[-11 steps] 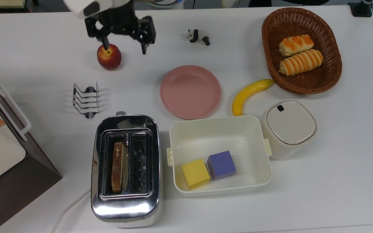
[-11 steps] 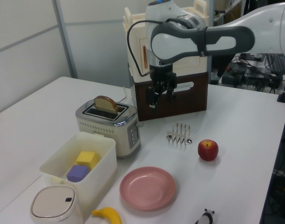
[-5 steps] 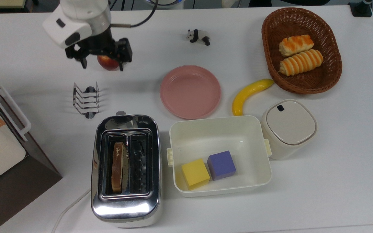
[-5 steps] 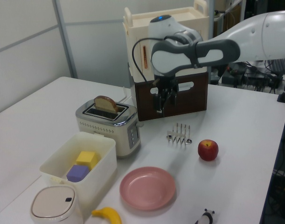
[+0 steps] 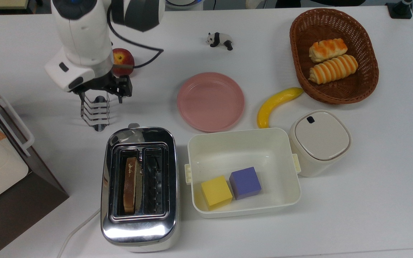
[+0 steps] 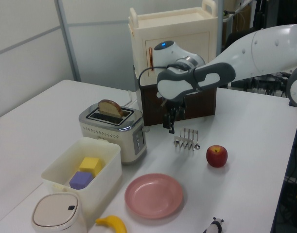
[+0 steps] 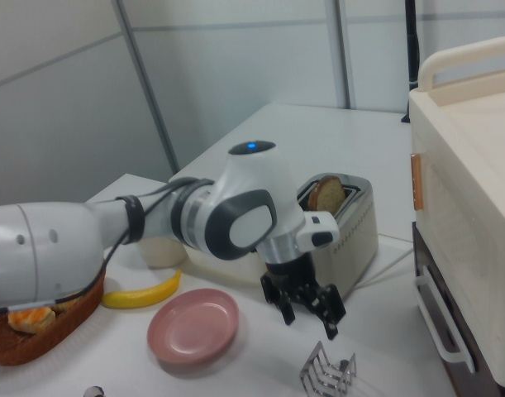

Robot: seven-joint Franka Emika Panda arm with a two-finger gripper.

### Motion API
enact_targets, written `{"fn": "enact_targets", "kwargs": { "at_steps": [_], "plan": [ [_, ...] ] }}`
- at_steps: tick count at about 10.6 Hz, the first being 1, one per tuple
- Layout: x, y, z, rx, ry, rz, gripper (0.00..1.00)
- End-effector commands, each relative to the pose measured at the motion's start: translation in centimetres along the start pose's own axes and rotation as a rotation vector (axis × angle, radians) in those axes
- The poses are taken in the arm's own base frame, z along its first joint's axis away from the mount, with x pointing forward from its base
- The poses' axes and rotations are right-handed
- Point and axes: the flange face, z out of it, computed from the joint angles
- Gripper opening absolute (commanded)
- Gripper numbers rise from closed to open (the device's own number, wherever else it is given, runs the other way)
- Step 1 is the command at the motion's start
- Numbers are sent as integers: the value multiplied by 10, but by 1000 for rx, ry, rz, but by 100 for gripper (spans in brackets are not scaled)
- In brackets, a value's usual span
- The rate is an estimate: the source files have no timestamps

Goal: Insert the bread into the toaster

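Here, one toaster [image 5: 139,186], one bread slice [image 5: 130,184]

2 bread rolls [image 5: 327,50] [image 5: 332,68], 2 blocks [image 5: 216,192] [image 5: 245,182], 1 toast slice [image 5: 130,184], 1 toaster [image 5: 139,186], 1 apple [image 5: 123,61], 1 banana [image 5: 274,104], 1 plate [image 5: 210,101].

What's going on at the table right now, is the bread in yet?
A slice of bread already stands in one slot of the toaster, sticking up above the top. The gripper is open and empty, hanging over the wire toast rack next to the toaster, with the apple just behind the arm in the top view. Nothing is being held.
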Motion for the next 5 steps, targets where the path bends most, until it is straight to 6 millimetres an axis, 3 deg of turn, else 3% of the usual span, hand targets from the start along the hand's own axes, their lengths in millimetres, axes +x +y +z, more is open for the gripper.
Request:
{"fn": "enact_targets", "kwargs": {
  "at_steps": [1,3,5],
  "plan": [
    [-1,1,30,-53,-36,-77,80],
    [-2,0,43,-51,-52,-128,48],
    [-2,0,39,-50,-51,-132,12]
  ]
}}
